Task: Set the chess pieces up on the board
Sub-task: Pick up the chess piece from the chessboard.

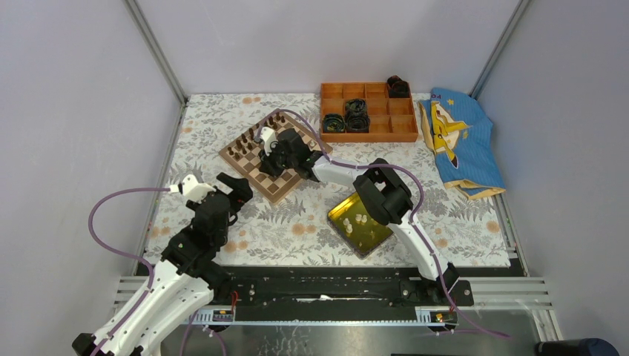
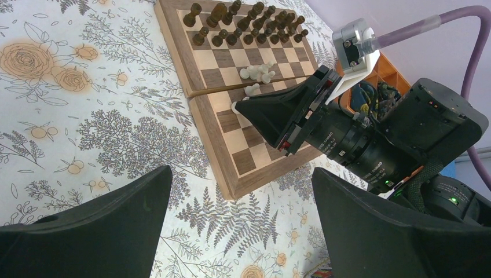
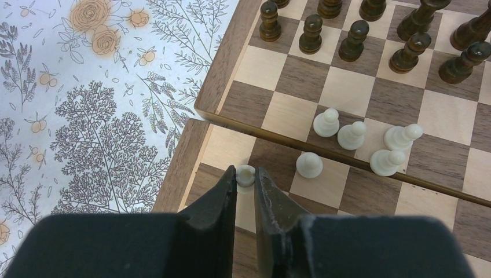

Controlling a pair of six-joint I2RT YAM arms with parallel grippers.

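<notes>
A: Six cream chess pieces (image 3: 351,135) are sitting on the board (image 3: 217,75), five of them clustering by its centre fold, with dark brown pieces (image 3: 312,32) lining the far rows.
B: And the sixth, a cream pawn (image 3: 245,174) on an edge square, is getting pinched between the right gripper (image 3: 246,179) jaws!
A: Left gripper (image 2: 241,176) is hovering off the board's corner, jaws gaping wide.
B: Everything's resting on a floral tablecloth (image 1: 297,230). More cream figures (image 1: 361,219) are lying in a yellow tray (image 1: 367,239) nearby. An orange box (image 1: 369,111) and a blue cloth (image 1: 460,141) are sitting at the back, and pale walls (image 1: 74,111) are closing in the sides.
</notes>
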